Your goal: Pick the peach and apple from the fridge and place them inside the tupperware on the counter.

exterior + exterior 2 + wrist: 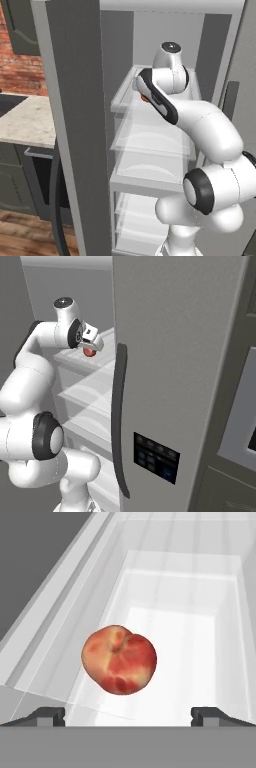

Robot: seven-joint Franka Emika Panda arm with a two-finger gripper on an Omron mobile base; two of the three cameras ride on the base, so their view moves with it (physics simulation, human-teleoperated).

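The fridge (75, 130) stands open, and my arm reaches onto its upper translucent shelf (125, 102). A red-orange peach (119, 659) lies on that shelf, just ahead of my gripper (129, 716) and a little left of its centre line. The jaws stand wide open with nothing between them, and the dark fingertips (47, 716) have not reached the fruit. In the right base view the peach (90, 352) peeks out below the hand. It shows as a small red spot (144, 98) behind the wrist in the left base view. The apple and the tupperware are out of view.
The closed grey door (175, 356) with its long dark handle (118, 421) and black panel (155, 456) stands right of the arm. A speckled counter (25, 122) lies left of the fridge. Lower shelves (150, 170) sit beneath the hand.
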